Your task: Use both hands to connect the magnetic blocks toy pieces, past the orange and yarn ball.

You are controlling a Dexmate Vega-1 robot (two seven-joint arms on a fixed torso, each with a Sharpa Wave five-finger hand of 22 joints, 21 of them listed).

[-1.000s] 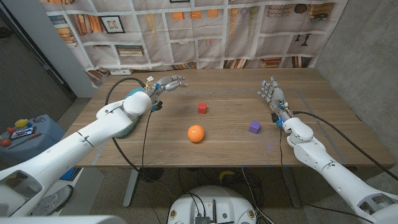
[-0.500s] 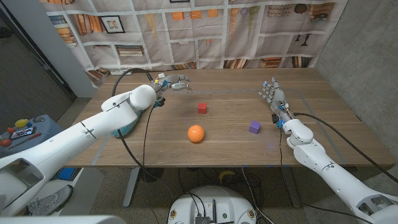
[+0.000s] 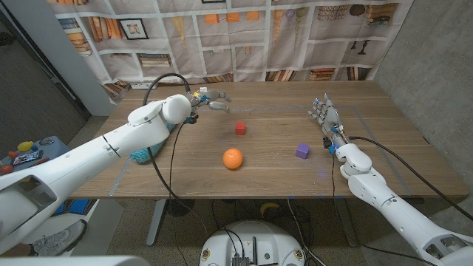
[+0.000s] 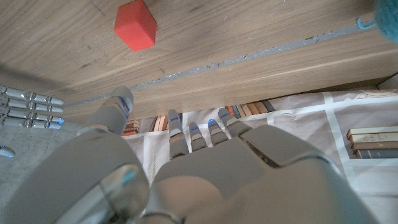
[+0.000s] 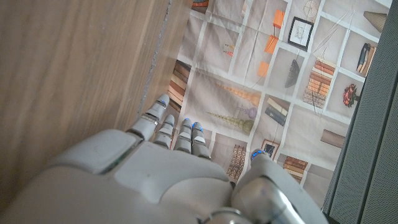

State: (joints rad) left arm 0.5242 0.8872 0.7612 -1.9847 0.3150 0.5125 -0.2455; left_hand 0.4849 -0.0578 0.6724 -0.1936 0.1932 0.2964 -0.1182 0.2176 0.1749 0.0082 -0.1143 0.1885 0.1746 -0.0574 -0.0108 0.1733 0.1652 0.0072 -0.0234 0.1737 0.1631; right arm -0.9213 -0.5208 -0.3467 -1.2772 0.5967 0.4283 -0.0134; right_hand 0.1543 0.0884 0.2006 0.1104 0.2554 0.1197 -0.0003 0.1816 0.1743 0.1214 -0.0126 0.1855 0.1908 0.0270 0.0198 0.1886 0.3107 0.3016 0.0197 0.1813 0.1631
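A red block (image 3: 240, 128) sits on the table past the orange (image 3: 233, 158), and a purple block (image 3: 302, 151) lies to its right. My left hand (image 3: 213, 100) hovers just left of and behind the red block, fingers spread, holding nothing. In the left wrist view the red block (image 4: 135, 25) lies beyond the fingertips of the left hand (image 4: 186, 168). My right hand (image 3: 325, 114) stands at the right side of the table, fingers straight, behind and right of the purple block, holding nothing. The teal yarn ball (image 3: 139, 154) is mostly hidden behind my left arm.
The wooden table (image 3: 273, 177) ends at a backdrop printed with bookshelves. The table's right edge is close to my right hand. In the right wrist view the right hand (image 5: 168, 168) points along the table (image 5: 74, 74) toward the backdrop. A corner of the yarn ball (image 4: 387, 18) shows in the left wrist view.
My left arm has swung right along the far side of the table, bringing its hand closer to the red block. The right hand, blocks and orange have stayed put.
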